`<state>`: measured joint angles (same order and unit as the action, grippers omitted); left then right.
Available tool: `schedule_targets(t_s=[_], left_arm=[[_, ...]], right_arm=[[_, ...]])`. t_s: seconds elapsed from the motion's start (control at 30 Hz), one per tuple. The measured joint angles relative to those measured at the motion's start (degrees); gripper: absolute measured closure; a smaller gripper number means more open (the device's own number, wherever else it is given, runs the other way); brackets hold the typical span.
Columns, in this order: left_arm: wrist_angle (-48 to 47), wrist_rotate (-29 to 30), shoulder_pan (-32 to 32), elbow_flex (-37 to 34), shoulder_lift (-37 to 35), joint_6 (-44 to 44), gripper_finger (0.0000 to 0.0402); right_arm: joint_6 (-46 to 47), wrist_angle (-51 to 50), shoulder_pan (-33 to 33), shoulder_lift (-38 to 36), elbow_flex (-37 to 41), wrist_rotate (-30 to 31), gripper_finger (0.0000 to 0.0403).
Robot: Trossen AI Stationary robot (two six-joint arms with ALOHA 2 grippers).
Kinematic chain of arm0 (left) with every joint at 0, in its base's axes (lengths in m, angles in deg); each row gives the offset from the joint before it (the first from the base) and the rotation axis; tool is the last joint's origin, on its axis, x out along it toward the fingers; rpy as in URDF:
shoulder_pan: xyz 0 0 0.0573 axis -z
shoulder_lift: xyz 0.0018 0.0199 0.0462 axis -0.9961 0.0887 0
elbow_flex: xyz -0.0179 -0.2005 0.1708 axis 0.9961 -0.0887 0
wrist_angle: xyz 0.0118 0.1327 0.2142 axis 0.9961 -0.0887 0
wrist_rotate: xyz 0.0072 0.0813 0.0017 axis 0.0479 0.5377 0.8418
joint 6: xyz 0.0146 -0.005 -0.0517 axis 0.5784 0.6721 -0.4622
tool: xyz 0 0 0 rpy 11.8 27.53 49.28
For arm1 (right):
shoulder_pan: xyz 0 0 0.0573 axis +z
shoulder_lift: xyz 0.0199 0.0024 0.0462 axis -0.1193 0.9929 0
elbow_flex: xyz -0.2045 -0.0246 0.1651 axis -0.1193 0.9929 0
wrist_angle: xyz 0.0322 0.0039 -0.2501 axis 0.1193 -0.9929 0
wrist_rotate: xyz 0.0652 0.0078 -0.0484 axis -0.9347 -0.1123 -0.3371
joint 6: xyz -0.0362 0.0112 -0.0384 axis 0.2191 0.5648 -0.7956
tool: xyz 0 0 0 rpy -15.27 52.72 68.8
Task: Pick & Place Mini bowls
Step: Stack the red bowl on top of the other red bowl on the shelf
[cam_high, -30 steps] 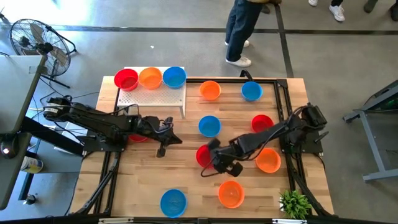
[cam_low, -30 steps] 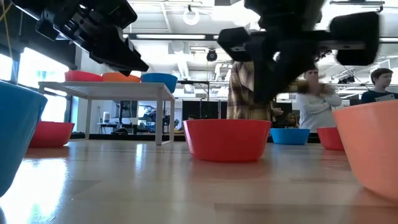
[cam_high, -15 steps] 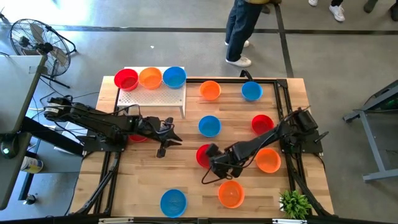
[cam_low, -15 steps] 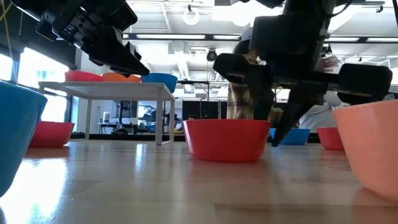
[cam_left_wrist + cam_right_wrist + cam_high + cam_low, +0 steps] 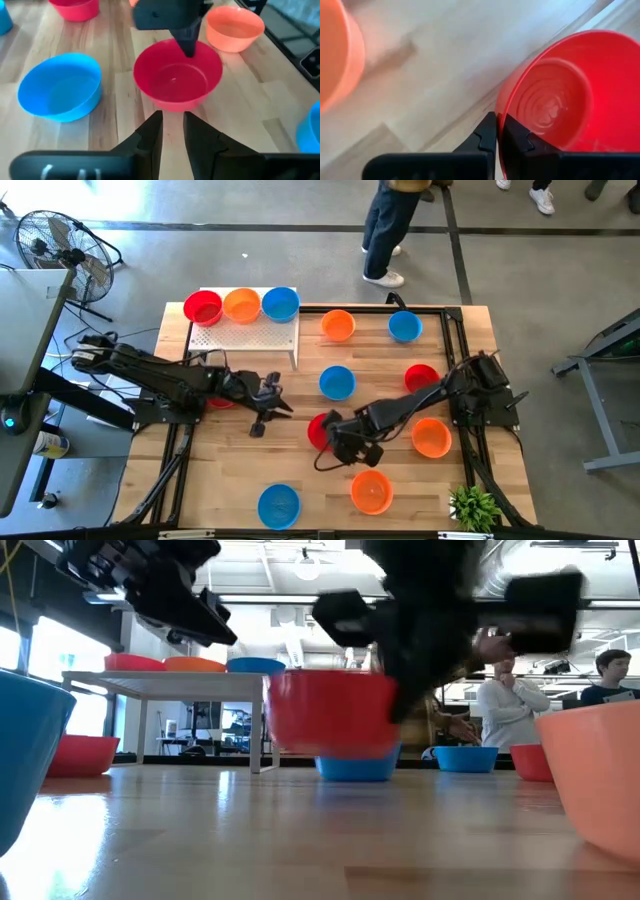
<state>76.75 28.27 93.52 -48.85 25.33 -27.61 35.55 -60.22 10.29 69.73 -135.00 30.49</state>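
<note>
Right hand (image 5: 335, 442) has just clamped the red mini bowl's (image 5: 330, 712) rim and lifted it off the table (image 5: 300, 470) mid-table, pick done, placing next; left hand (image 5: 262, 415) waits nearby, slightly parted, empty.

Red bowl (image 5: 320, 430), blue bowl (image 5: 337, 382), orange bowl (image 5: 371, 491).

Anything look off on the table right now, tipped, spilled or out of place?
Nothing spilled or damaged. The only bowl not sitting flat is the red bowl, which the right gripper has pinched by the rim and lifted clear of the table. The other bowls stand upright.
</note>
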Motion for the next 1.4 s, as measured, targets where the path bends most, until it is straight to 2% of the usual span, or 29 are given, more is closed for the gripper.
schedule_targets(t_s=[0.2,0.4,0.6,0.77,0.87,1.0,1.17,1.23,1.4], left_arm=[[-8.53,6.3,4.83,5.68,1.16,2.64,0.0277],[-13.04,8.34,8.27,10.04,4.12,6.6,0.0221],[-15.2,7.3,9.08,13.54,7.44,10.25,0.0213],[-14.77,2.69,9.08,14.57,8.49,13.19,0.023],[-14.77,1.85,9.08,14.82,9.32,14.53,0.025],[-15.08,1.58,9.08,14.82,9.32,15.72,0.0293],[-16.06,0.01,9.13,14.82,9.3,18.63,0.0366],[-16.68,-1.24,9.15,14.82,9.3,18.88,0.0389],[-19.79,0.61,9.11,15.66,9.31,18.78,0.0395]], right_arm=[[1.31,-0.69,-3.88,-0.03,-6.13,-9.65,0.0401],[-0.17,-0.27,-6.41,-0.11,-8.67,-14.08,0.0401],[-0.16,1.45,-7.28,-0.11,-9.15,-17.9,0.0402],[-0.14,2.18,-7.36,-0.11,-9.11,-18.9,0.0402],[-0.14,2.63,-7.53,-0.11,-9.13,-18.71,0.0402],[-0.14,2.96,-7.56,-0.11,-9.13,-18.68,0.0402],[-0.2,2.98,-7.62,-0.11,-9.13,-18.38,0.0401],[-0.2,3.28,-7.61,-0.11,-9.13,-17.26,0.0395],[1.25,3.95,-6.31,-0.67,-9.18,-10.67,0.0354]])
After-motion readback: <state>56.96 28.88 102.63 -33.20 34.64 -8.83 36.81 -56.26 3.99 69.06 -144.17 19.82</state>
